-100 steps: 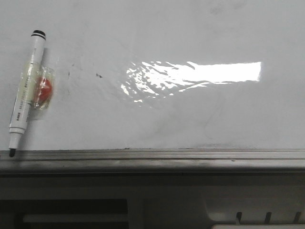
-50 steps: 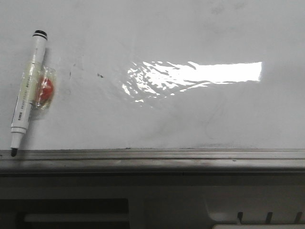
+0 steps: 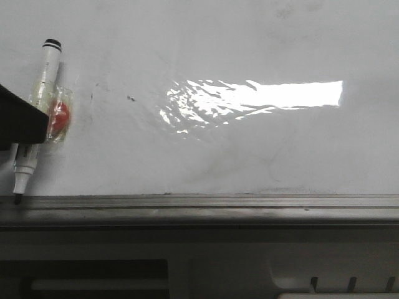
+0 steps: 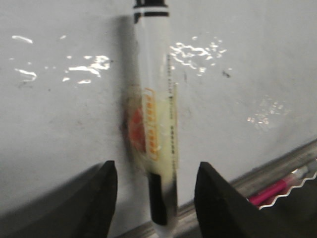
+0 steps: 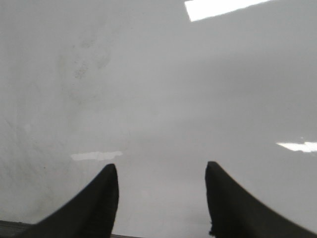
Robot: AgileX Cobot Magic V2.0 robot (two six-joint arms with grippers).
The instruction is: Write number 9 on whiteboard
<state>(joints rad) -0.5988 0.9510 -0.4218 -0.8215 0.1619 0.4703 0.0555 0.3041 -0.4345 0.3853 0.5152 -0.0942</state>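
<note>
The whiteboard (image 3: 249,149) is glossy white with a grey metal rail (image 3: 199,202) along its near edge. No number 9 shows on it, only small dark smudges (image 3: 129,98). A white marker (image 3: 45,75) with a black tip lies on the board at the far left, tip on the rail, with a red disc (image 3: 60,118) taped to its side. My left gripper (image 3: 22,121) comes in from the left edge over the marker's lower half. In the left wrist view it (image 4: 156,166) is open with the marker (image 4: 156,114) between the jaws, untouched. My right gripper (image 5: 161,166) is open and empty over bare board (image 5: 158,89).
A bright window glare (image 3: 262,96) lies across the board's middle. A pink pen (image 4: 272,191) and a white serrated edge lie beyond the rail in the left wrist view. Below the rail in the front view is a dark frame and grey housing (image 3: 312,274).
My left gripper has come into the front view from the left edge and now covers the marker's lower half. The marker and the board have not visibly changed.
</note>
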